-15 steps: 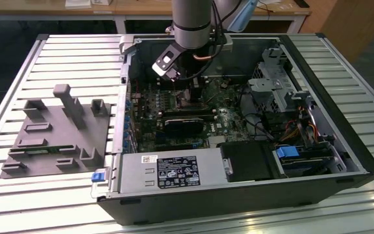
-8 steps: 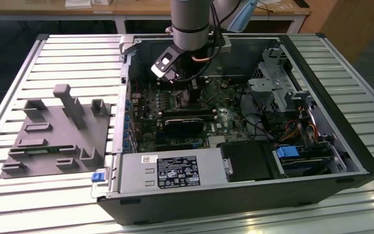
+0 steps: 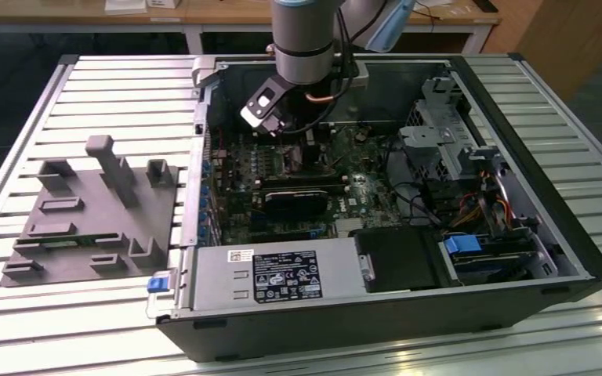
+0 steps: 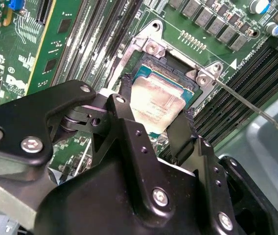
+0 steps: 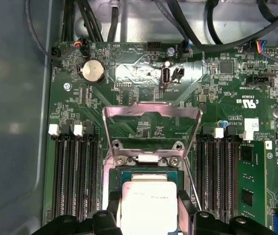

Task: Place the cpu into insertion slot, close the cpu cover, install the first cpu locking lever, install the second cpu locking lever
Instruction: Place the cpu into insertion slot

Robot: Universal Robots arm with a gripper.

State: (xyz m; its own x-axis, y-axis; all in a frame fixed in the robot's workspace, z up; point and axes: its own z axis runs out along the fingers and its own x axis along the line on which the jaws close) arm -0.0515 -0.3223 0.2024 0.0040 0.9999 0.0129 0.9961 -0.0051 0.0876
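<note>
Silvery-tan cpu (image 5: 146,208) is clamped on two opposite edges by the gripper (image 4: 154,108) (black fingers (image 4: 124,98) pressed against it) | cpu is held over the open socket (image 4: 164,66) on the green board (image 5: 129,73) | cpu cover (image 5: 151,108) is raised open | locking lever (image 4: 256,105) is unlatched.

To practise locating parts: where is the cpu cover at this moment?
In the first wrist view the cpu cover stands swung open at the hinge edge of the socket, between the two banks of memory slots, beside the cpu.
</note>
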